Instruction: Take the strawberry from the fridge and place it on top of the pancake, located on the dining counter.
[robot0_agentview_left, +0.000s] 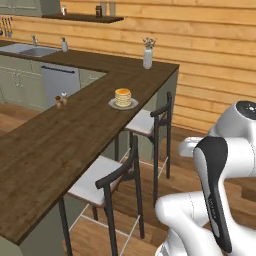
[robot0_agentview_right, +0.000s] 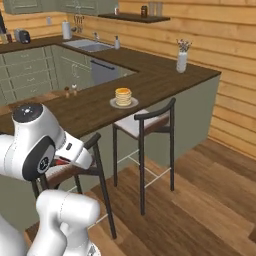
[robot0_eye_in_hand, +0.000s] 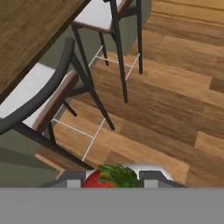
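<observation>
Below, gripper (robot0_eye_in_hand: 113, 181) clasping strawberry (robot0_eye_in_hand: 105, 178), open floor (robot0_eye_in_hand: 175, 100) beside stool (robot0_eye_in_hand: 48, 100)

counter top (robot0_agentview_left: 60, 135) bare around pancake (robot0_agentview_left: 123, 97); bar stools (robot0_agentview_left: 117, 175) crowd counter edge below.

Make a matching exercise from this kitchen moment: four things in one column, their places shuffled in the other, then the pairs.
Things
1. strawberry
2. pancake
3. vase
4. sink

Places
A. on a pale plate on the dining counter
B. far corner of the dining counter, by the wooden wall
C. between the tips of the gripper
D. set in the far counter

Pairs: 1-C, 2-A, 3-B, 4-D
</observation>
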